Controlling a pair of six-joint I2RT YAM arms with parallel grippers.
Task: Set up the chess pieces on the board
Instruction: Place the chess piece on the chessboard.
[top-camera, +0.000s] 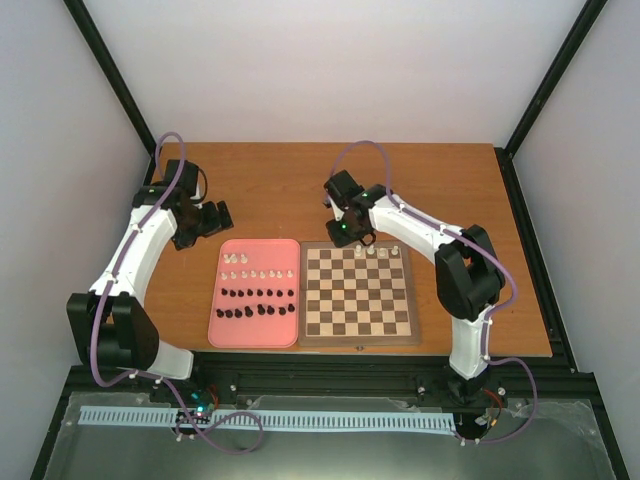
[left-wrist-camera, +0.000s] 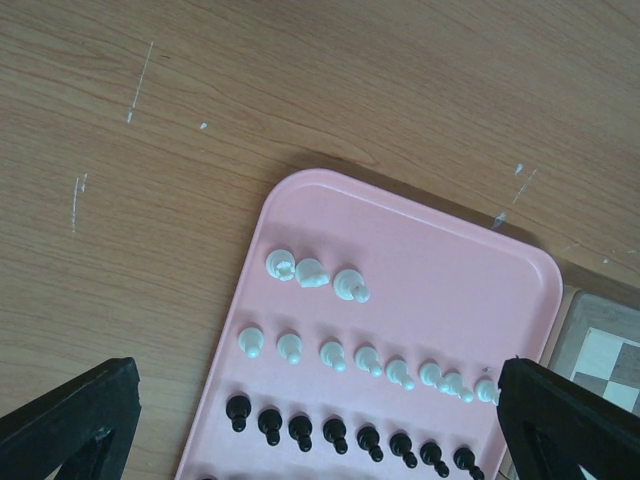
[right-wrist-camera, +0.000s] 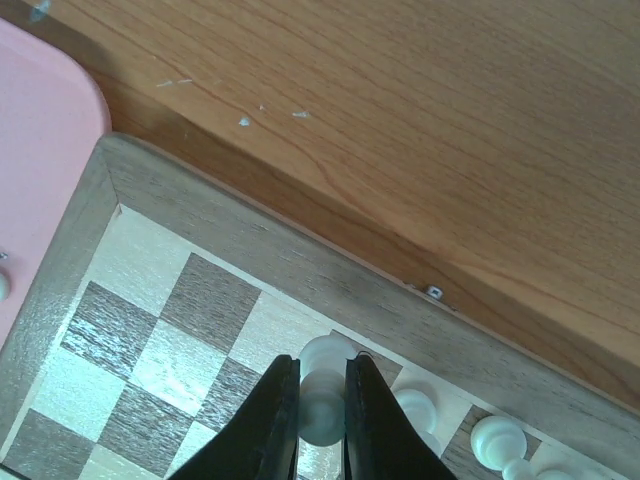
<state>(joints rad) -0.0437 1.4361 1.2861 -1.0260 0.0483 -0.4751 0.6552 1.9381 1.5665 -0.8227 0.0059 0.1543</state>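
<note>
While just beside board (top-camera: 360, 340), pink tray (top-camera: 255, 332)

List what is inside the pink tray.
Two rows of white chess pieces at the far side, two rows of black pieces nearer the arms, on the pink tray. Nothing covers them overhead; the left wrist view cuts off the nearest black row.
</note>
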